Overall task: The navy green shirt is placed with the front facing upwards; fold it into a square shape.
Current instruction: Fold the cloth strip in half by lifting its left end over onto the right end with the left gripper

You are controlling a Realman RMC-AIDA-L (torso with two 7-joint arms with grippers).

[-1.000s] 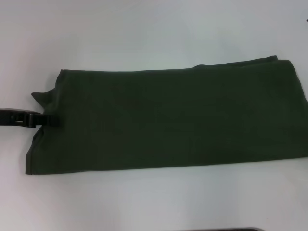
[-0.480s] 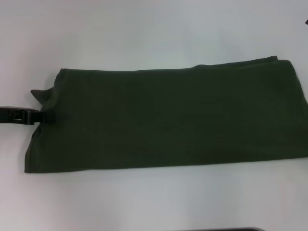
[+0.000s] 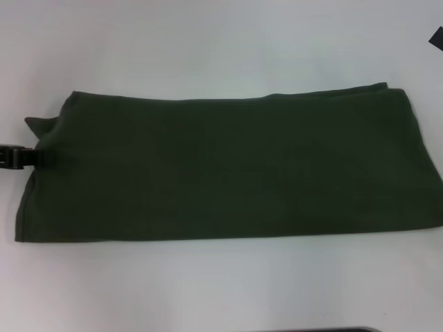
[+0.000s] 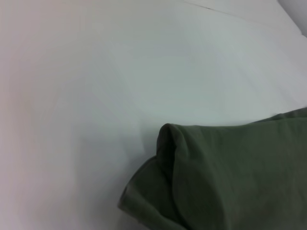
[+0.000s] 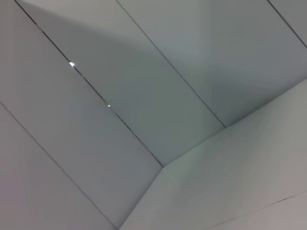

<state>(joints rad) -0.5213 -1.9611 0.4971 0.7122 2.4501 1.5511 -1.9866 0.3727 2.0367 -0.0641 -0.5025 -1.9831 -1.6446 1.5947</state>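
Currently the navy green shirt (image 3: 228, 166) lies folded into a long band across the white surface (image 3: 208, 41), its lettering hidden and a small flap of cloth poking out at its left end. At that end the left gripper (image 3: 46, 158) reaches in from the frame's edge, jaws pressed together on the shirt's edge. From the left wrist view a bunched, rolled corner of the shirt (image 4: 220, 177) shows. Only a dark sliver of the right arm (image 3: 436, 36) appears, far right; its jaws cannot be told.
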